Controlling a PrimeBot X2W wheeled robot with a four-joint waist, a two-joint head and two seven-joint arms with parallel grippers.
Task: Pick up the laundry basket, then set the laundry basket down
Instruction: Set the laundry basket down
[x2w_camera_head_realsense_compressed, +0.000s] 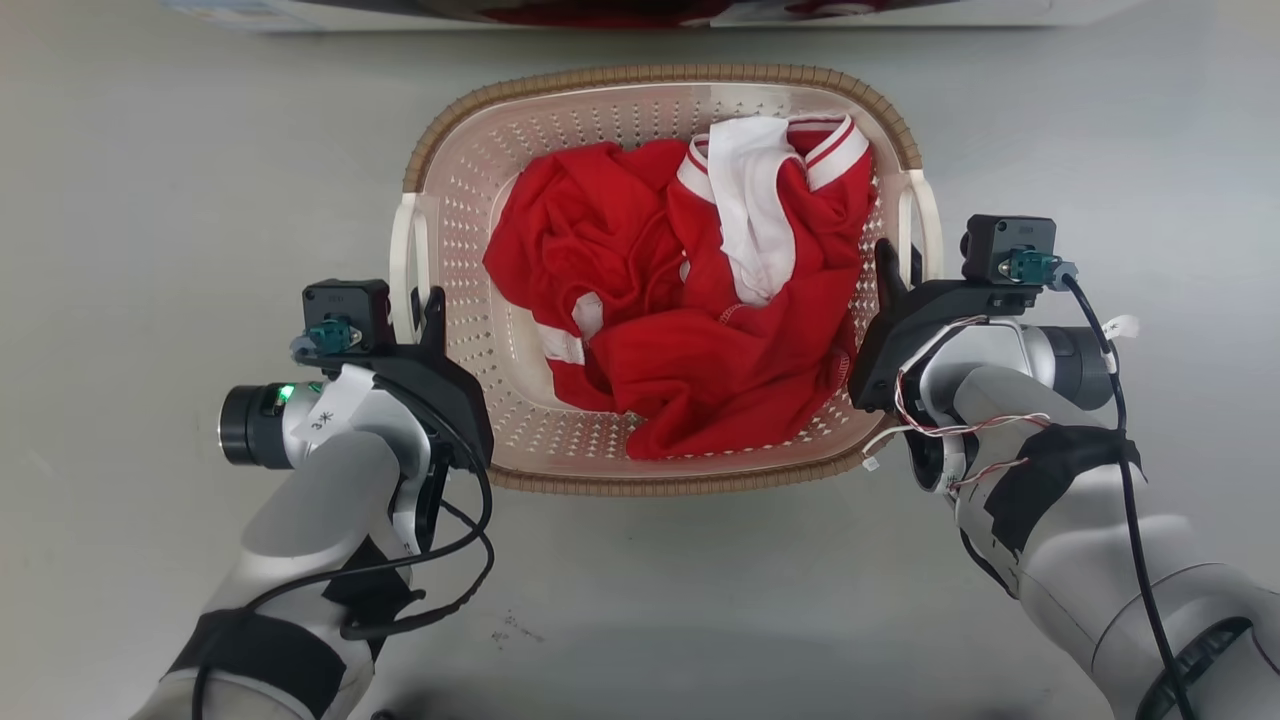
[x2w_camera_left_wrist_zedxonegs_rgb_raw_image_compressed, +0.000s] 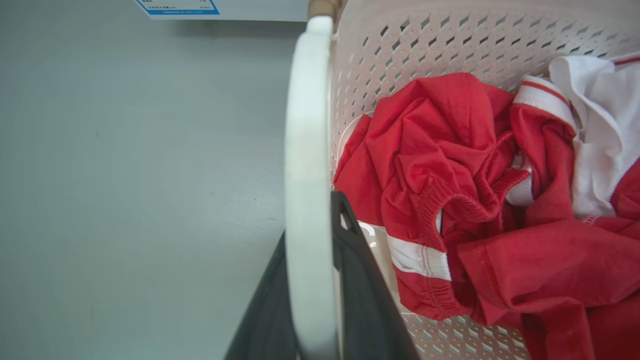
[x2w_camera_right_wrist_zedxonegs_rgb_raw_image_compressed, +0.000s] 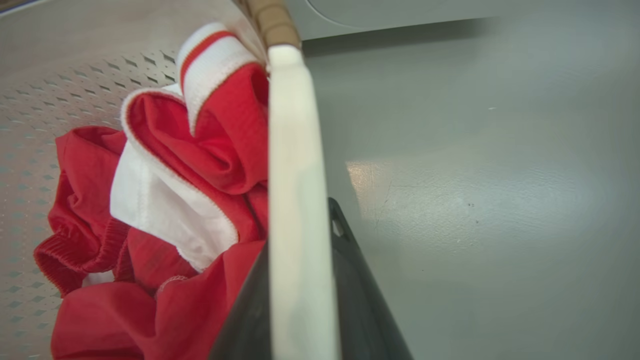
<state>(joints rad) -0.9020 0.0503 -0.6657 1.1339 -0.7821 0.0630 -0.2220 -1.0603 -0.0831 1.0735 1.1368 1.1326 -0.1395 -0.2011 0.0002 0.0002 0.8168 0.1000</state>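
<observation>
Cream perforated plastic laundry basket (x2w_camera_head_realsense_compressed: 470, 190), rounded-rectangular with a brown woven-look rim. It lies at the centre of the head view on a smooth grey floor (x2w_camera_head_realsense_compressed: 150, 200), between the two arms. Cannot tell whether its base rests on the floor or hangs just clear.

Contents: crumpled red fabric garments with white trim (x2w_camera_head_realsense_compressed: 690, 340), heaped in the bottom. A white panel and a striped red-and-white collar band lie toward the basket's far right corner.

Left gripper (x2w_camera_head_realsense_compressed: 425, 310): at the basket's left side, dark fingers pointing away from the robot. In the left wrist view the two fingers straddle the white plastic left side handle (x2w_camera_left_wrist_zedxonegs_rgb_raw_image_compressed: 307, 125). One finger is on the floor side, the other on the basket side next to the perforated wall. Both sit against the handle with no gap visible, so it is clenched on it.

Right gripper (x2w_camera_head_realsense_compressed: 897, 268): mirror position at the basket's right side. In the right wrist view its fingers sit either side of the white plastic right side handle (x2w_camera_right_wrist_zedxonegs_rgb_raw_image_compressed: 292, 130), one toward the clothing and one toward the floor. Both are tight against the handle, grasping it.

Beyond the far rim, the lower edge of a white appliance (x2w_camera_head_realsense_compressed: 1000, 12) runs along the top of the head view. A blue-bordered label (x2w_camera_left_wrist_zedxonegs_rgb_raw_image_compressed: 177, 7) on a white surface shows in the left wrist view, text too small to read.
</observation>
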